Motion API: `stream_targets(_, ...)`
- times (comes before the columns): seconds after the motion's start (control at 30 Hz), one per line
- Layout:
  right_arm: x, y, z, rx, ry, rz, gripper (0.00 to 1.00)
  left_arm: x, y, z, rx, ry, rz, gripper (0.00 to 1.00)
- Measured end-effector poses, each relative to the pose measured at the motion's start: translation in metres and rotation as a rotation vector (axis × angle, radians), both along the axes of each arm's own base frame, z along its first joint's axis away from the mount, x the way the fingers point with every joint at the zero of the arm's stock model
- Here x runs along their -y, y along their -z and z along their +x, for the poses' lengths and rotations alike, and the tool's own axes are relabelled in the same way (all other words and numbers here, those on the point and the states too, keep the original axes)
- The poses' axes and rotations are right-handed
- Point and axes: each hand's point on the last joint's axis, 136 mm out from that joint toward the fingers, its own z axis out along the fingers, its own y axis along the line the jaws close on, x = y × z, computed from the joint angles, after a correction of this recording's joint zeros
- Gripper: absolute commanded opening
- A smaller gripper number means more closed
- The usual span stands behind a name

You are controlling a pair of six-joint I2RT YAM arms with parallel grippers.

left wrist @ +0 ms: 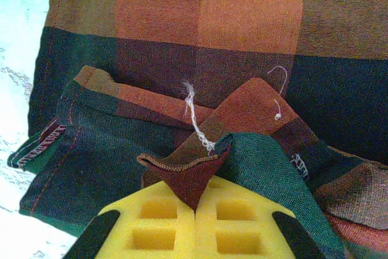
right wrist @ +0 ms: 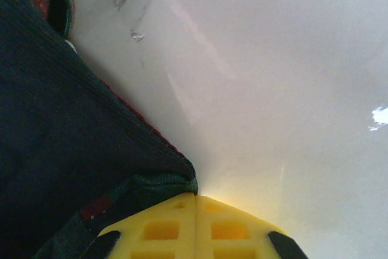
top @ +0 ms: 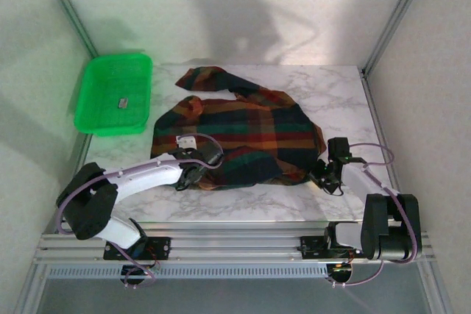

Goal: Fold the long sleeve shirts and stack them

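One plaid long sleeve shirt [top: 243, 134], checked in dark green, red, orange and navy, lies spread and rumpled on the marble table. A sleeve trails toward the back left. My left gripper [top: 200, 165] is at the shirt's near left hem. In the left wrist view its yellow pads [left wrist: 151, 222] are shut on a red-brown corner of the hem [left wrist: 193, 180], which has a loose white thread above it. My right gripper [top: 325, 174] is at the shirt's near right edge. Its pads [right wrist: 163, 228] are shut, with a dark green hem corner [right wrist: 176, 183] pinched at their tips.
A bright green plastic tray [top: 96, 119] sits at the back left with a small item inside. The table's white marble top [top: 338, 101] is bare to the right of the shirt. Metal frame posts and white walls close in both sides.
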Motion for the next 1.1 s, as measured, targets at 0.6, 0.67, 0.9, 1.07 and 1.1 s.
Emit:
stream_targets(0.6,-0.052,-0.147,0.027,0.343,-0.160,0.229,0.41,0.030,-0.078,0.027,0.185,0.109,-0.038,0.00)
stream_targets(0.67,-0.067,-0.159,0.034,0.340,-0.209,0.272,0.40,0.027,-0.079,0.026,0.182,0.117,-0.012,0.00)
stream_targets(0.9,-0.133,-0.173,0.066,0.300,-0.433,0.310,0.16,0.015,-0.082,0.021,0.179,0.128,0.043,0.01)
stream_targets(1.07,-0.156,-0.128,0.064,0.167,-0.483,0.272,0.08,0.010,-0.080,0.018,0.174,0.127,0.063,0.01)
stream_targets(1.1,-0.159,-0.119,0.061,0.148,-0.489,0.259,0.07,0.008,-0.078,0.017,0.171,0.126,0.071,0.01)
